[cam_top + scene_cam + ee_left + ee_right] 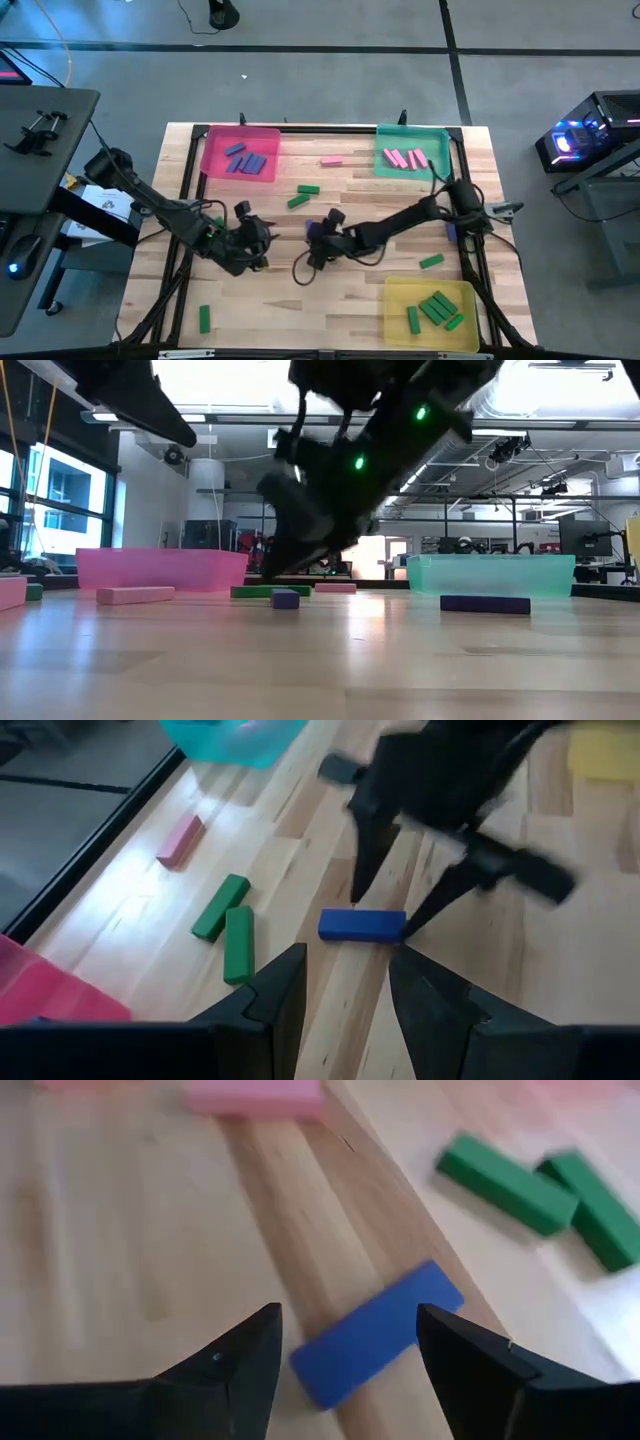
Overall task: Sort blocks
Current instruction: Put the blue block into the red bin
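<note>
right gripper spread over a blue block, mid-table

right gripper: sits near the centre of the table, arm reaching in from the right edge. in the right wrist view its 2 dark fingers stand wide apart, with a blue block lying flat on the wood between and just beyond the tips. the left wrist view shows the same gripper from the opposite side, tips pointing down on either side of the block, 1 tip close to the block's end; i cannot tell whether it touches. the block lies on the table, not lifted.

left gripper: just left of the right one, arm coming from the left edge. its fingers are parted with a clear gap and nothing between them.

blocks elsewhere:
- blue-purple blocks lie in the pink tray, far left.
- pink blocks lie in the teal tray, far right.
- green blocks lie in the yellow tray, near right.
- loose on the table: a pink block between the 2 far trays, 2 green blocks just nearer than it, a green one far of the yellow tray, a green one near left.

blocks are small flat bars with solid colour and square edges.
</note>
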`<state>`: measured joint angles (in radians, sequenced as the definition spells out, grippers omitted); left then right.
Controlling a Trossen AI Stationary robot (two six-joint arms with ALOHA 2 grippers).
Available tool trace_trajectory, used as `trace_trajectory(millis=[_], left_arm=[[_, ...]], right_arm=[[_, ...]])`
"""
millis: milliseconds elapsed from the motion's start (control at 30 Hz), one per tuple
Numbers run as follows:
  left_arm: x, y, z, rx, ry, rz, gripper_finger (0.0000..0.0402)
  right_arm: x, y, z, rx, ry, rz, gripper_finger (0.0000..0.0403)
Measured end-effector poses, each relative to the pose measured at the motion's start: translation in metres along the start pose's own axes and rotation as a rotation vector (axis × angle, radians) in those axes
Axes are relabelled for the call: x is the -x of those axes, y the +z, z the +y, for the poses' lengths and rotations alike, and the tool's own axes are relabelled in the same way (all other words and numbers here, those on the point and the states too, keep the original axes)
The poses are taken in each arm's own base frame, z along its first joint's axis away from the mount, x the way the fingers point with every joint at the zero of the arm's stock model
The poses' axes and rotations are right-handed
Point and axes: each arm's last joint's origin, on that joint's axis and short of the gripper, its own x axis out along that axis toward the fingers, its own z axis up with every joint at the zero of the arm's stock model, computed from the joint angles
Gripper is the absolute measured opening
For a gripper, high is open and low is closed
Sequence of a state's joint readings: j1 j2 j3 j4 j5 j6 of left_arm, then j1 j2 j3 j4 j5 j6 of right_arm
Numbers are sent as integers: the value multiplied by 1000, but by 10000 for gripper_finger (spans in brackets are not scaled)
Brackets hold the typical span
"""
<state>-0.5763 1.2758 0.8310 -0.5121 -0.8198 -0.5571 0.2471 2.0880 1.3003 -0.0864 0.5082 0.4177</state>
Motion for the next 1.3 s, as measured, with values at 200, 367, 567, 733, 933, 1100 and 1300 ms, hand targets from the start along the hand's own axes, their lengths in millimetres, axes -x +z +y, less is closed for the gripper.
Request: trace_trajectory(millis=[200,367,567,733,933,1100,1300], left_arm=[[1,-3,-3,-6,2,1,133],[1,-3,-3,-6,10,-2,133],[1,-3,-2,-8,17,-5,133],[1,-3,-3,-12,21,-4,133],[-3,-9,-10,-85,36,5,133],[-8,-15,-22,-144,63,-10,133],[-19,-16,-49,-341,11,-88,133]], right_arm=[[-16,-6,-12,-143,-91,36,224],[-18,-10,-10,-127,-58,72,224],[-20,-17,-11,-90,-71,127,190],[-20,-21,-9,0,-60,126,99],[-1,-15,1,148,-33,86,77],[35,1,15,187,9,-11,77],[75,14,31,238,93,-109,77]])
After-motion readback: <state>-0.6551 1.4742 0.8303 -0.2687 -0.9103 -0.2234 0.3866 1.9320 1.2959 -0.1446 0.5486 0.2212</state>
